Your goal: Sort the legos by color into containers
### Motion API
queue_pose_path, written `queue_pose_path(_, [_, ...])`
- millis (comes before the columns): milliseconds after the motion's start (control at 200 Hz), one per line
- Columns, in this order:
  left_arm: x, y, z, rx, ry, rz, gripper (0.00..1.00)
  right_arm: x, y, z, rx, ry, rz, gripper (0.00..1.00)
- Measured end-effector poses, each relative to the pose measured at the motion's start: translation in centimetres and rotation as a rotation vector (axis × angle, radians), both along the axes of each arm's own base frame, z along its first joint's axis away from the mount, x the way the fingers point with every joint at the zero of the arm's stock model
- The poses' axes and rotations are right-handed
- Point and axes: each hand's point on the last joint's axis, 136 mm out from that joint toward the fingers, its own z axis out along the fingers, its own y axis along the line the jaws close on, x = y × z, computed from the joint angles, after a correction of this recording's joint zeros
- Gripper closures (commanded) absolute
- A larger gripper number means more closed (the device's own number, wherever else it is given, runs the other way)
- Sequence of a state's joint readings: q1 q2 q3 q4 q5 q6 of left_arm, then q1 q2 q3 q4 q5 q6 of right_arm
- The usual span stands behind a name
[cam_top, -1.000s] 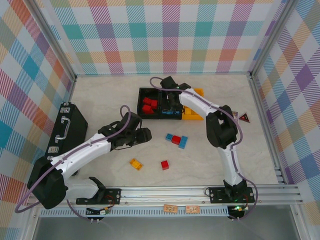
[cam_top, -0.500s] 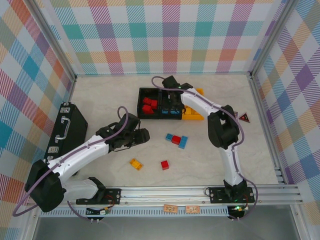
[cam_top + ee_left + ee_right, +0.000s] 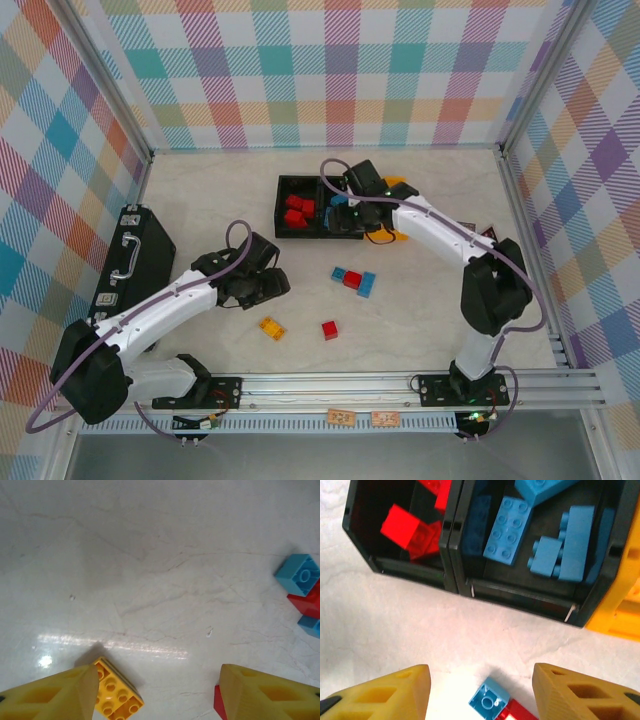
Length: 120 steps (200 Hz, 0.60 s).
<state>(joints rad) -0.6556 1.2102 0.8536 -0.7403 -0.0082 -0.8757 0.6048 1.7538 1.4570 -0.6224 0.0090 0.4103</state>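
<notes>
Three joined containers stand at the back: a black bin (image 3: 284,207) holding red legos (image 3: 410,530), a black bin (image 3: 520,592) holding blue legos (image 3: 509,526), and a yellow-orange bin (image 3: 620,615). Loose on the table lie a blue brick (image 3: 339,273), a red brick (image 3: 352,280), another blue brick (image 3: 367,284), a yellow brick (image 3: 271,327) and a red brick (image 3: 329,329). My left gripper (image 3: 157,695) is open above the table, the yellow brick (image 3: 117,695) by its left finger. My right gripper (image 3: 480,695) is open just in front of the bins, above a blue brick (image 3: 490,700).
A large black case with a handle (image 3: 130,255) lies at the left. A small dark triangular card (image 3: 489,235) sits at the right. Checked walls and metal rails enclose the pale table (image 3: 220,190).
My right arm's elbow swung out to the right and its gripper rose. My left gripper shifted nearer, toward the yellow brick.
</notes>
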Motion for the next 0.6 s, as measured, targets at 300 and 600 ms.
queue_pose_path(300, [-3.2, 0.6, -4.0, 0.018, 0.205, 0.071, 0.25, -6.1, -0.6, -1.5, 0.063, 0.079, 0.082, 0.42])
queue_pose_path(600, [-5.6, 1.0, -6.8, 0.040, 0.363, 0.140, 0.25, -10.9, -1.6, -2.2, 0.110, 0.118, 0.140, 0.42])
